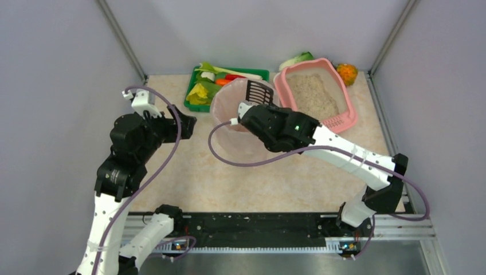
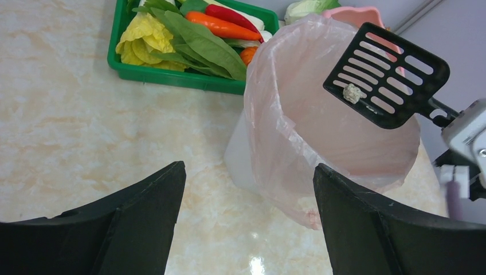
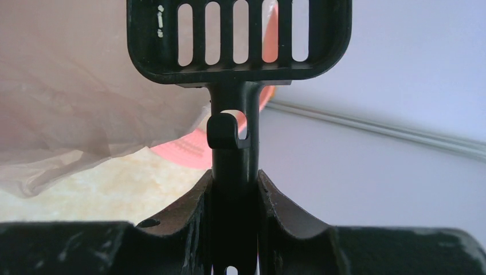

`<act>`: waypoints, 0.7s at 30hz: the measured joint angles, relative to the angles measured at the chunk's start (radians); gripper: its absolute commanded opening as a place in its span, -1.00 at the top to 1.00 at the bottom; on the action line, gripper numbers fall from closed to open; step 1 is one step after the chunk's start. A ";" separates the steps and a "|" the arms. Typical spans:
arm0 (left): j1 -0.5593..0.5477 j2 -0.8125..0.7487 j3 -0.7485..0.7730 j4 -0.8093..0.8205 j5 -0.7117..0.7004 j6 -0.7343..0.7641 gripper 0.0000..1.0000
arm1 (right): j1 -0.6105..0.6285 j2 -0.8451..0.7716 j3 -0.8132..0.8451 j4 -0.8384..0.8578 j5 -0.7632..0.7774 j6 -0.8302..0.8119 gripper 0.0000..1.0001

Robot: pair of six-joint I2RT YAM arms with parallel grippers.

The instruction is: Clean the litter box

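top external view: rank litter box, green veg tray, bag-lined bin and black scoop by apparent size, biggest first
1. litter box
2. bag-lined bin
3. green tray
4. black scoop

No legible text or labels anywhere.

Bare table [image 1: 229, 183] lies open between the arm bases and the bin [image 1: 226, 114], and from the left gripper [image 2: 249, 172] to the bin's side. The scoop [image 1: 259, 91] hangs over the far right of the bin's mouth. Bin, tray [image 1: 261, 73] and box [image 1: 338, 121] stand close together, with only narrow gaps. The right arm [image 1: 344, 152] crosses in front of the box's near end.
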 measured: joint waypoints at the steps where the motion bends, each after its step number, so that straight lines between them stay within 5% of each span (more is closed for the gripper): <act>1: 0.000 0.000 0.000 0.000 0.000 0.000 -0.74 | 0.014 0.000 -0.024 0.029 0.045 -0.040 1.00; 11: 0.000 0.000 0.000 0.000 -0.002 0.001 -0.74 | 0.127 -0.069 -0.247 0.547 0.265 -0.570 1.00; 21: 0.000 0.000 -0.002 0.000 -0.006 0.004 -0.74 | 0.136 -0.079 -0.291 0.700 0.285 -0.767 1.00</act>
